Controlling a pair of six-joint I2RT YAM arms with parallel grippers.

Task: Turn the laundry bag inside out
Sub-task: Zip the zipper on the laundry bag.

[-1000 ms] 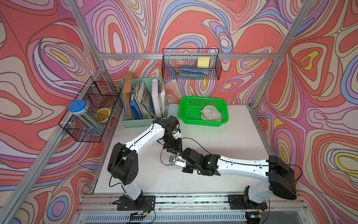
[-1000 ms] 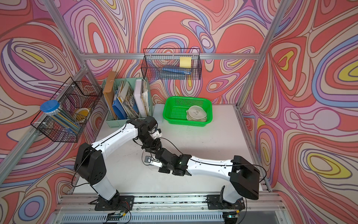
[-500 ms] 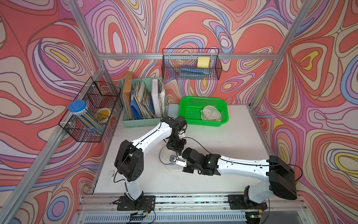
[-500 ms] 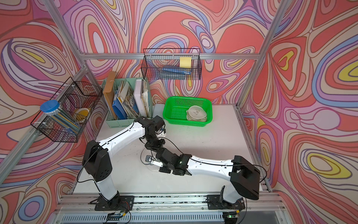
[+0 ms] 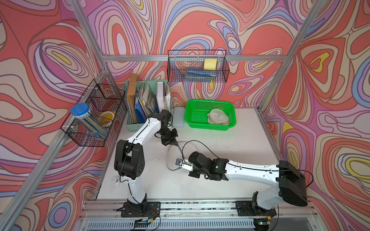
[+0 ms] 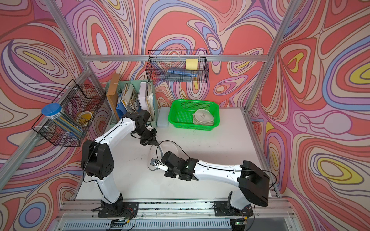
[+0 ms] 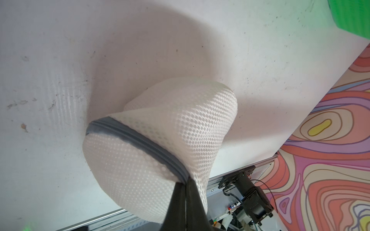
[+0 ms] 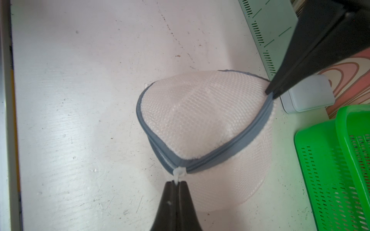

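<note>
Swirled red and purple walls close in a white tabletop (image 5: 230,144). The mesh laundry bag (image 8: 200,112) sits domed near its middle. The left end effector (image 7: 185,183) is clenched on the grey zipper band (image 8: 230,144) at the bag's far edge. The right end effector (image 8: 176,183) pinches the white zipper pull (image 8: 178,172). This looks like the unzipping step. Next, I'd guess, the left must let go and return toward the right, which holds still.
</note>
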